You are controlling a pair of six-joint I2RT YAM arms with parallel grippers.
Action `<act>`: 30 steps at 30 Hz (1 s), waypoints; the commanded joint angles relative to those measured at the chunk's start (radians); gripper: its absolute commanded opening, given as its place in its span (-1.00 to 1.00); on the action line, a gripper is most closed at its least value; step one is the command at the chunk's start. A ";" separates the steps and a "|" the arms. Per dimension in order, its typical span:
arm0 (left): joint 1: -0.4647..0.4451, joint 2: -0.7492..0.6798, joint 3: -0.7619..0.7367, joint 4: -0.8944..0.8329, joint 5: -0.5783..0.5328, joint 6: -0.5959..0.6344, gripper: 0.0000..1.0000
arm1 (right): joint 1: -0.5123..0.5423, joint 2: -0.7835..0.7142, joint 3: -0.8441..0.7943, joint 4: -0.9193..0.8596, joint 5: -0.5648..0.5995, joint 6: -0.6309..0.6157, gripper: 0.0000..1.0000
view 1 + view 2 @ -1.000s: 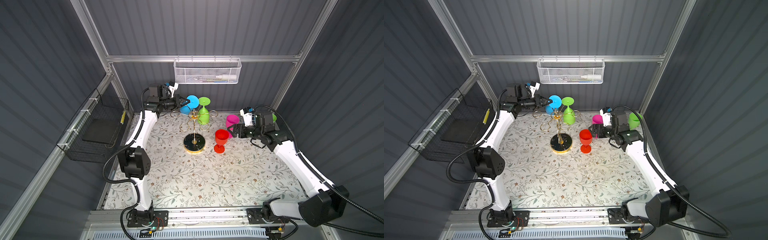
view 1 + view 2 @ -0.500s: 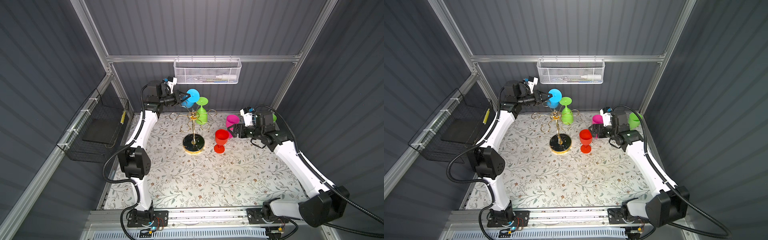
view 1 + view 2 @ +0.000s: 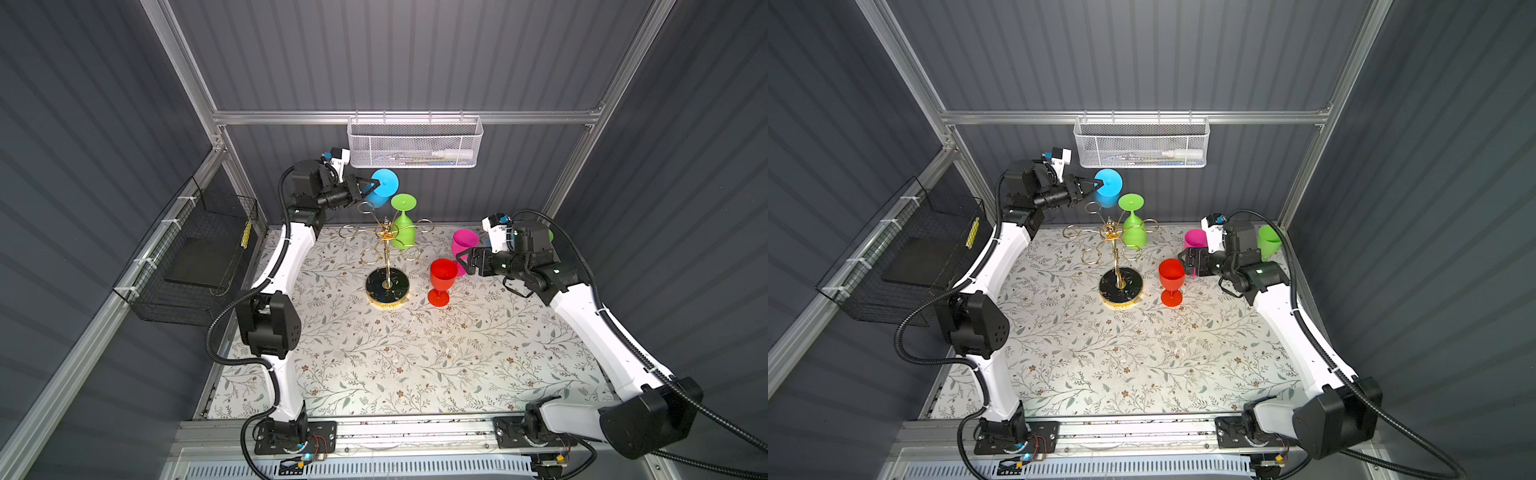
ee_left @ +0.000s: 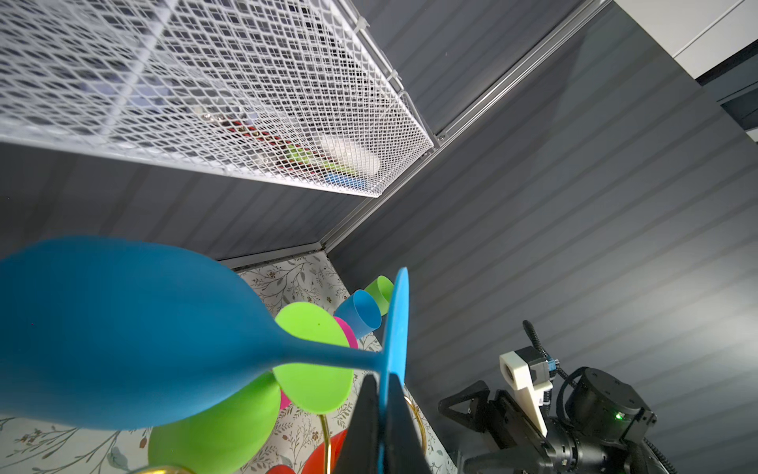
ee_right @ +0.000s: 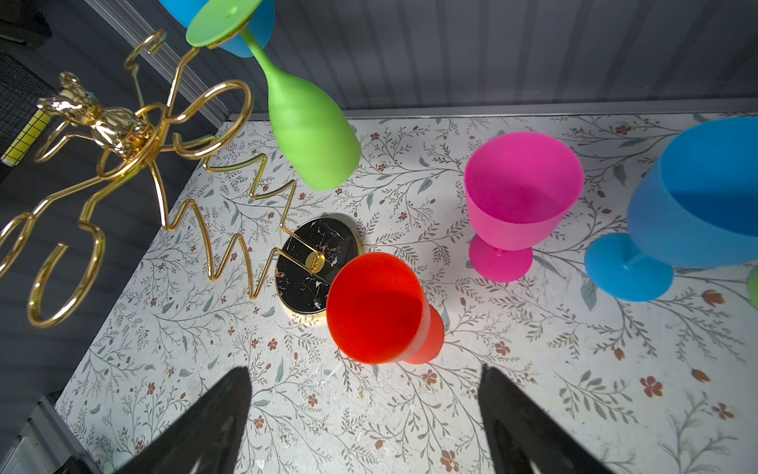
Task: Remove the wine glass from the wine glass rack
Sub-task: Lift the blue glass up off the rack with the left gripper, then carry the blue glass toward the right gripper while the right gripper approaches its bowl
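My left gripper [image 3: 372, 183] [image 4: 383, 379] is shut on the flat foot of a blue wine glass [image 3: 381, 192] [image 4: 123, 328]. It holds the glass in the air above and behind the back-left arms of the wine glass rack [image 3: 388, 245] [image 5: 123, 131], apart from the wire. The rack is gold wire on a round black base [image 3: 1121, 286]. A green wine glass [image 3: 403, 232] [image 5: 307, 131] hangs upside down from a back arm. My right gripper [image 3: 464, 262] [image 5: 364, 369] is open and empty, high above and to the right of an upright red glass [image 3: 442, 274] [image 5: 377, 307].
A pink glass [image 5: 521, 193] and another blue glass [image 5: 697, 197] stand upright at the back right, with a green cup [image 3: 1268, 241] behind my right wrist. A white mesh basket [image 3: 415, 143] hangs just above the raised glass. A black wire basket [image 3: 199, 253] is on the left wall.
My left gripper has lifted the blue wine glass up and back, off the rack's arm and toward the white basket. The right arm has stayed still.
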 commanded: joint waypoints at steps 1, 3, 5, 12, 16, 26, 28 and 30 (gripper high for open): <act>0.027 -0.007 -0.020 0.145 0.037 -0.081 -1.00 | -0.005 -0.029 -0.002 0.010 0.008 -0.015 0.77; 0.038 -0.016 -0.030 0.190 0.054 -0.117 -1.00 | -0.004 -0.038 0.000 0.018 0.010 -0.023 0.77; 0.050 -0.023 -0.048 0.254 0.068 -0.165 -1.00 | -0.005 -0.046 0.008 0.024 0.012 -0.034 0.77; 0.107 -0.033 -0.111 0.550 0.125 -0.421 -1.00 | -0.004 -0.072 0.034 0.067 0.018 -0.076 0.79; 0.149 -0.032 -0.146 0.780 0.136 -0.623 -1.00 | -0.005 -0.089 0.041 0.124 0.001 -0.094 0.79; 0.186 0.034 -0.080 1.225 0.118 -1.105 -1.00 | -0.002 -0.115 0.054 0.336 -0.129 -0.108 0.82; 0.186 0.031 -0.079 1.269 0.114 -1.150 -1.00 | 0.000 -0.116 0.053 0.387 -0.156 -0.110 0.83; 0.186 0.022 -0.082 1.310 0.109 -1.190 -1.00 | 0.005 -0.111 0.059 0.433 -0.181 -0.119 0.83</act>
